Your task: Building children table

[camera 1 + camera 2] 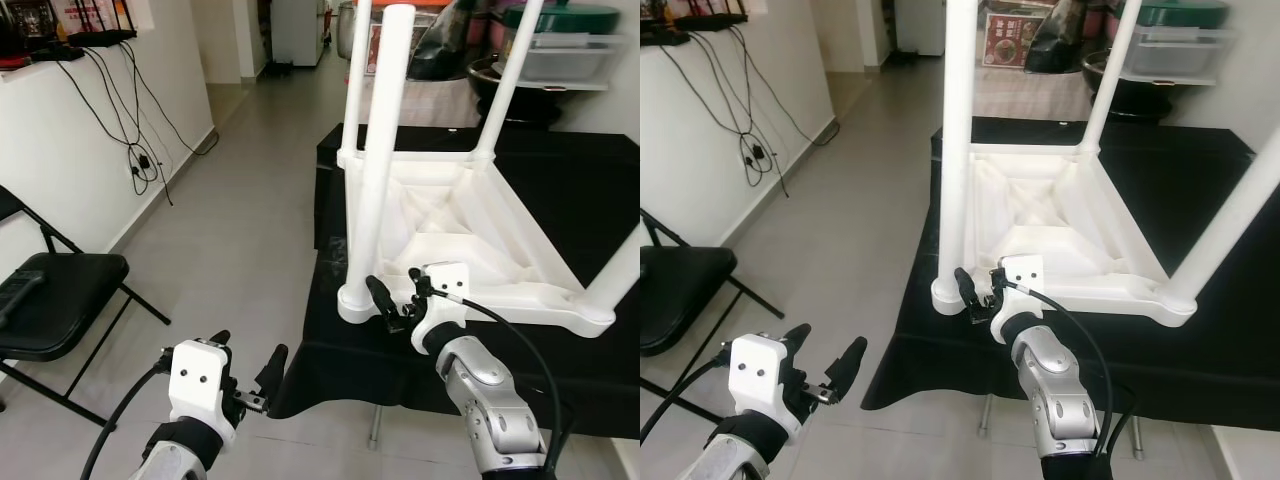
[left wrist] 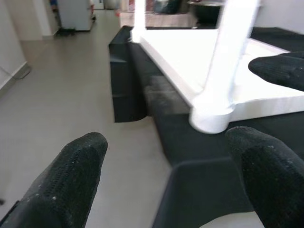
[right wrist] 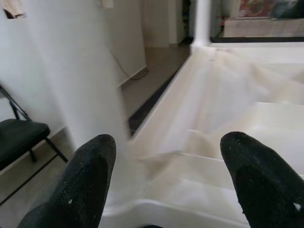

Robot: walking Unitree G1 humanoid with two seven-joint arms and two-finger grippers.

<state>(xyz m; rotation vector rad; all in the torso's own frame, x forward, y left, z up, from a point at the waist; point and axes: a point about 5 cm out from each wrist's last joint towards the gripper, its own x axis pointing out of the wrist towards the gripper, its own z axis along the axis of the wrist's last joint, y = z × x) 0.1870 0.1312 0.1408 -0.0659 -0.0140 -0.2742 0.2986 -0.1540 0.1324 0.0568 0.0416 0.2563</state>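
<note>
Leftmost, folding chair [image 1: 60, 300]: black, lower left of the frame, on the grey floor [image 1: 240, 240] against the white wall [image 1: 70, 150].
Cables [image 1: 135, 120]: black, hanging down the wall from a shelf in the upper left.
Left gripper [image 1: 245, 372]: bottom of the frame left of centre, over the floor just off the near edge of the black cloth; fingers spread apart, nothing between them.
Black cloth [image 1: 580, 200]: covers a low surface across the right half of the frame.
Children's table [image 1: 460, 230]: white plastic, lying upside down on the black cloth, legs pointing up.
Near-left leg [image 1: 385, 150]: upright, seated in the table's near-left corner socket.
Right gripper [image 1: 398, 302]: centre bottom, at the table's near edge just beside that corner socket; fingers apart, clamped on nothing.
</note>
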